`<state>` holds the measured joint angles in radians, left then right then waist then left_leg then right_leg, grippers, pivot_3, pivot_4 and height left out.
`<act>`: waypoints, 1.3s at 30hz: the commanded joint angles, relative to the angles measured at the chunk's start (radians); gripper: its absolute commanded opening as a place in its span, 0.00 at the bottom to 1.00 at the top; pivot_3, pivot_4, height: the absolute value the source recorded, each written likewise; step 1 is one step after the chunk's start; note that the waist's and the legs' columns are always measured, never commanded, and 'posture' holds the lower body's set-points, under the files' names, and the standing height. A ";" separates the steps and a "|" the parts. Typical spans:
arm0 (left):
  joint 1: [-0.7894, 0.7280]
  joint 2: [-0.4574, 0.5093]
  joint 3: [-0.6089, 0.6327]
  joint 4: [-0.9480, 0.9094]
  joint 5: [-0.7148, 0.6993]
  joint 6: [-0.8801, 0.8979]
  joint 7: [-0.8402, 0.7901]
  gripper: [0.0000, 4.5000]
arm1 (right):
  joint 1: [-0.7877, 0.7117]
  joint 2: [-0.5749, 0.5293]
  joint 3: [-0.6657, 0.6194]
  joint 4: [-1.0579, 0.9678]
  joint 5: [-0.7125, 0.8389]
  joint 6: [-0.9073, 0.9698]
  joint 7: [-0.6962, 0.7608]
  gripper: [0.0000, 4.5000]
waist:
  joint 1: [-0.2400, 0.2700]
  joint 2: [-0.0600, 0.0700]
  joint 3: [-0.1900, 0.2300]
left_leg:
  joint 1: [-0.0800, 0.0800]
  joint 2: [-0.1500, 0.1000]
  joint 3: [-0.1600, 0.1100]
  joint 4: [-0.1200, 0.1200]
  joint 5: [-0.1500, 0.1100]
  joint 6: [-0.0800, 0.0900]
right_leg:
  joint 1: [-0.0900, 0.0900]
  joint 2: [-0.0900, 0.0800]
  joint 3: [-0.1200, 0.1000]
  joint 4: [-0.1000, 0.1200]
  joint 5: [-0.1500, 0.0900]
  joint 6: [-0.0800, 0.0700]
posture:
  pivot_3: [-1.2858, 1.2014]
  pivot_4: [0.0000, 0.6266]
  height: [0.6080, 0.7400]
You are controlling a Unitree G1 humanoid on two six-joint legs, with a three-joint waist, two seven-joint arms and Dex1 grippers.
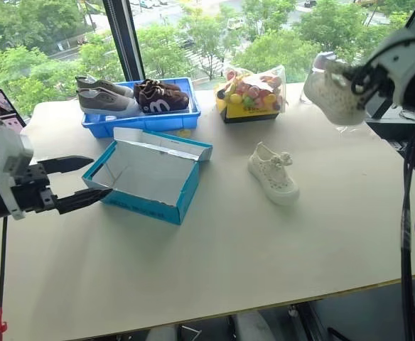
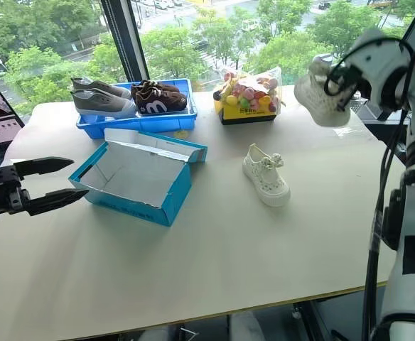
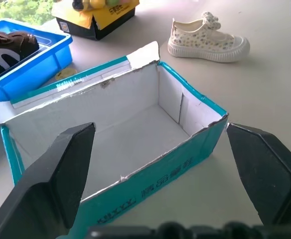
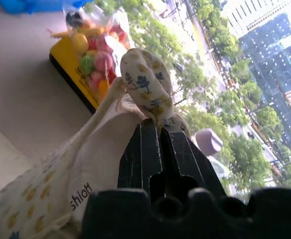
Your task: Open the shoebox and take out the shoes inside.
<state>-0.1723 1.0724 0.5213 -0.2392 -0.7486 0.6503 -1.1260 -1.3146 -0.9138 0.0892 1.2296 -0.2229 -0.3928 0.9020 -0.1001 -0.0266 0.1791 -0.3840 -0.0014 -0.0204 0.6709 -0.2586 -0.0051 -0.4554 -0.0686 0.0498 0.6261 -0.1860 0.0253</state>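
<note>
Nearest, at the robot's left, the left gripper [image 1: 79, 182] hovers well above the table's [image 1: 214, 249] left part with its two black fingers spread wide and nothing between them, pointing toward the shoebox [image 1: 147, 177]. That one blue shoebox sits open and empty on the left-centre of the table, white inside, its lid folded back on the far side; its long axis runs slantwise, from near-right to far-left. To its right, apart from it, one cream-white shoe [image 1: 273, 172] lies upright on its sole, long axis running from far-left to near-right, toe toward the near right. The second shoe of the pair [image 2: 322, 96] hangs in the air over the table's far right corner, pinched in the closed right gripper [image 4: 159, 137]. Farther back stand one blue plastic tray [image 1: 140, 121] holding two grey shoes [image 1: 102, 98] and two brown shoes [image 1: 161, 97], and one yellow box of coloured balls [image 1: 250, 94].
</note>
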 commanded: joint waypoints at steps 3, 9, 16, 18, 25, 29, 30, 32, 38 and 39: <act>-0.053 0.026 -0.021 0.021 0.010 -0.026 -0.029 1.00 | 0.090 -0.010 0.013 0.004 -0.021 -0.069 -0.030 0.00 | -0.003 0.003 0.002 | 0.001 -0.001 0.004 0.000 0.000 0.000 | -0.001 0.000 0.005 0.002 0.000 0.000 | 0.52 0.24 1.00; -0.131 0.008 -0.067 0.065 0.050 -0.045 0.011 1.00 | 0.125 0.005 0.053 0.030 -0.082 -0.099 -0.112 0.00 | -0.005 0.003 0.002 | 0.002 0.000 0.005 0.000 0.000 0.000 | -0.001 0.001 0.008 0.002 0.000 0.000 | 0.52 0.24 1.00; -0.074 0.002 -0.047 0.037 0.062 -0.055 0.003 1.00 | 0.105 0.052 0.060 0.035 -0.103 -0.099 -0.136 0.00 | -0.004 0.003 0.002 | 0.002 0.000 0.006 0.000 0.000 0.001 | -0.001 0.001 0.009 0.002 0.000 0.000 | 0.52 0.24 1.00; -0.060 0.002 -0.043 0.029 0.067 -0.056 0.007 1.00 | 0.107 0.062 0.058 0.035 -0.098 -0.095 -0.120 0.08 | -0.003 0.003 0.002 | 0.002 0.000 0.006 0.000 0.000 0.001 | -0.001 0.001 0.009 0.002 0.000 0.000 | 0.52 0.24 1.00; -0.009 0.013 -0.010 0.027 0.096 -0.070 0.024 1.00 | 0.107 0.069 0.057 -0.021 -0.054 0.042 0.126 0.60 | 0.002 0.003 0.002 | 0.002 0.000 0.006 0.001 -0.001 0.001 | -0.001 0.001 0.009 0.002 0.000 0.000 | 0.52 0.24 1.00; -0.014 0.013 -0.003 0.053 0.106 -0.078 0.021 1.00 | 0.090 0.021 0.064 -0.120 -0.055 0.120 0.223 0.88 | 0.002 0.003 0.002 | 0.002 0.000 0.006 0.004 -0.001 0.002 | -0.001 0.001 0.009 0.003 0.000 0.000 | 0.52 0.24 1.00; -0.016 0.010 -0.002 0.054 0.104 -0.077 0.022 1.00 | 0.095 0.015 0.061 -0.143 -0.048 0.141 0.242 0.95 | 0.003 0.003 0.002 | 0.002 0.000 0.006 0.004 -0.001 0.003 | -0.001 0.001 0.009 0.003 0.000 0.001 | 0.52 0.24 1.00; -0.005 -0.004 0.033 0.055 0.095 -0.058 0.052 1.00 | 0.169 -0.011 0.016 -0.335 0.037 0.356 0.353 0.99 | 0.004 0.003 0.002 | 0.002 0.001 0.006 0.004 -0.002 0.004 | -0.001 0.002 0.008 0.002 0.000 0.001 | 0.52 0.24 1.00; 0.103 -0.092 0.222 0.079 0.071 -0.026 0.134 1.00 | 0.759 -0.180 -0.190 -1.141 0.465 1.050 0.647 0.99 | 0.037 0.003 0.001 | -0.003 0.007 0.003 0.009 -0.007 0.012 | -0.001 0.007 0.004 0.004 0.000 0.001 | 0.52 0.24 1.00; 0.128 -0.114 0.227 0.080 0.101 -0.040 0.164 1.00 | 0.827 -0.175 -0.227 -1.197 0.509 1.093 0.640 0.99 | 0.038 0.003 0.001 | -0.003 0.007 0.003 0.009 -0.007 0.012 | -0.001 0.007 0.005 0.004 0.000 0.001 | 0.52 0.24 1.00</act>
<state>-0.0692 0.9786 0.7092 -0.1527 -0.6742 0.6342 -1.0128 -0.5317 -1.0766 -0.0362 0.1660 0.1768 0.5820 1.5296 -0.0622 -0.0236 0.1803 -0.3851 0.0059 -0.0174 0.6802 -0.2653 0.0064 -0.4560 -0.0618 0.0567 0.6296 -0.1862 0.0262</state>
